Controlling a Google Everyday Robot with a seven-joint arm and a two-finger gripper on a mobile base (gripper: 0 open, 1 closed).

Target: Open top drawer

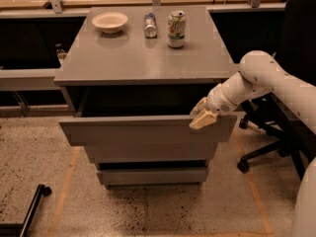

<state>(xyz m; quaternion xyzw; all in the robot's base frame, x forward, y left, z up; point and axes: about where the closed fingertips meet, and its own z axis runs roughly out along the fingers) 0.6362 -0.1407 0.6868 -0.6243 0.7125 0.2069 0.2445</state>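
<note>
The top drawer (pixel 143 132) is the widest grey drawer of the cabinet and stands pulled partway out, with a dark gap showing behind its flat front panel. My gripper (pixel 203 118) sits at the drawer's upper right edge, its tan fingers (pixel 203 121) hooked over the top of the front panel. My white arm (pixel 256 83) reaches in from the right. Two narrower grey drawer fronts (pixel 150 174) below are closed.
On the grey cabinet top (pixel 123 58) stand a white bowl (pixel 109 21), a small can (pixel 150 24) and a green can (pixel 176 28). A black office chair (pixel 286 107) stands right of the cabinet. A dark bar with a wheel (pixel 34 204) lies at the lower left on the speckled floor.
</note>
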